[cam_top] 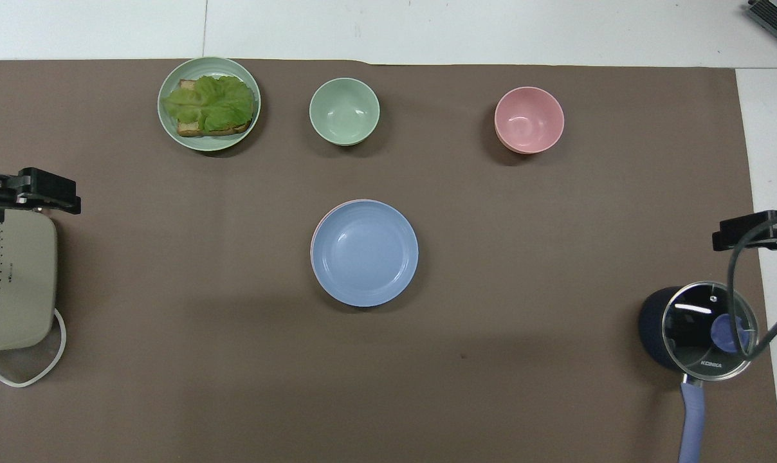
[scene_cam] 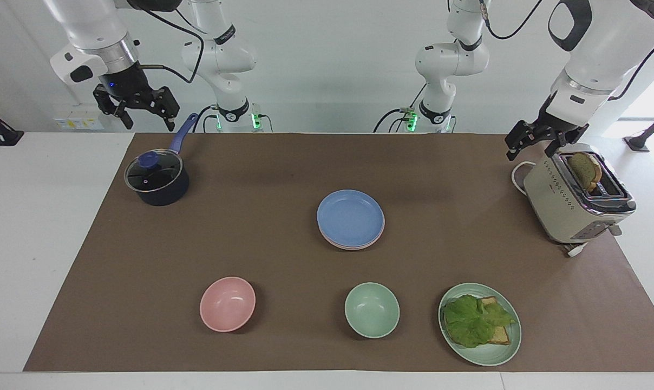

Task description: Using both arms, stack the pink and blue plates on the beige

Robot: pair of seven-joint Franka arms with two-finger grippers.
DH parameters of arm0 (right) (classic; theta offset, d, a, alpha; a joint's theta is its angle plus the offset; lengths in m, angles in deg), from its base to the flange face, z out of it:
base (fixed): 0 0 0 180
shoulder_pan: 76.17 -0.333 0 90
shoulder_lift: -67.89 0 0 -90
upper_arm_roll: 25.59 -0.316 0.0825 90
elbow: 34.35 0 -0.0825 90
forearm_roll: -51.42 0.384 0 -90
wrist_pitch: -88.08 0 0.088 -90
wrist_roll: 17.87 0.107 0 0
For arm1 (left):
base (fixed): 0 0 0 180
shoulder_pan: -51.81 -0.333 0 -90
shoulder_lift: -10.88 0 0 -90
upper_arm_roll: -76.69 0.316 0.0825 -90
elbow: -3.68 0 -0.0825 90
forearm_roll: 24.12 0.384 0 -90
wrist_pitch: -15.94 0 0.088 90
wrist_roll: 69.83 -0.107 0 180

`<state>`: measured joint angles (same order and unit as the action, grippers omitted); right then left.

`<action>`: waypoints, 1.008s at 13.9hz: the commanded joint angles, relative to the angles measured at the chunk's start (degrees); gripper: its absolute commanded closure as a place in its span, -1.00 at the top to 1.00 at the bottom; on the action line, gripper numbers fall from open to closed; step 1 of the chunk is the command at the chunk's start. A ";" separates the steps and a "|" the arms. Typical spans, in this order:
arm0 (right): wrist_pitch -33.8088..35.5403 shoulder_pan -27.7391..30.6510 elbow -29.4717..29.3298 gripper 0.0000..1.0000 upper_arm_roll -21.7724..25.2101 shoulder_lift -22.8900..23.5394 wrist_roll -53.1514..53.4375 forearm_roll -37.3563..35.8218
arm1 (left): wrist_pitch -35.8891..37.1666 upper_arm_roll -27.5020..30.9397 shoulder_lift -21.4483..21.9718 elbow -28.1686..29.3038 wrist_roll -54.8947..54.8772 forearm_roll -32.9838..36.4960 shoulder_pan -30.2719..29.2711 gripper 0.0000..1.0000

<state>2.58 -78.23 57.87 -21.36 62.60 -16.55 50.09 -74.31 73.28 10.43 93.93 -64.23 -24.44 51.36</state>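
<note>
While both white jointed arms wait raised at the table ends, the big brown rectangular paper mat (scene_cam: 251, 238) covers most of the white table (scene_cam: 40, 227). Cream-coloured boxy metal toaster (scene_cam: 573, 200) sits at the left arm's end, a brown bread slice (scene_cam: 585, 169) standing in its slot. Left gripper (scene_cam: 538, 142) hangs over the mat edge just beside the toaster, jaws apart, holding nothing. Right gripper (scene_cam: 138, 111) hangs over the table edge at the right arm's end, near the pot handle, jaws apart, empty too.

Stack sits mid-mat: round shallow matte medium-blue plate (scene_cam: 351, 217) on top, pale pink plate rim (scene_cam: 354, 245) showing under it; in the overhead view a thin pink crescent (cam_top: 314, 235) peeks out beside the blue. Cannot tell a beige plate at the bottom; only blue and pink layers are plainly visible. Both grippers are well apart from the stack.

Pale green round plate (scene_cam: 503, 355) lies farther from the robots toward the left arm's end, carrying toast (scene_cam: 497, 336) under a green lettuce leaf (scene_cam: 473, 322). Dark navy saucepan (scene_cam: 159, 187) with glass lid and blue knob sits near the robots at the right arm's end. Small deep pink bowl (scene_cam: 227, 304) and small pale green bowl (scene_cam: 372, 310) sit farther out than the stack.
</note>
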 commanded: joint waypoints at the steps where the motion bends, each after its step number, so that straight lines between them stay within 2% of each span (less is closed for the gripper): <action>1: -0.63 0.04 1.82 1.00 -0.19 -1.57 0.61 0.36 | 0.77 -0.29 0.19 -0.07 -0.24 0.84 -0.52 1.00; 14: 0.42 -0.04 0.76 1.00 -0.28 -0.96 0.70 -0.61 | 0.77 -0.28 0.19 -0.07 -0.24 0.84 -0.52 1.00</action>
<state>2.71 -78.24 57.98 -21.36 62.57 -16.55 50.05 -74.31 73.28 10.43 93.93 -64.23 -24.44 51.36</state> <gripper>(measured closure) 0.000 0.000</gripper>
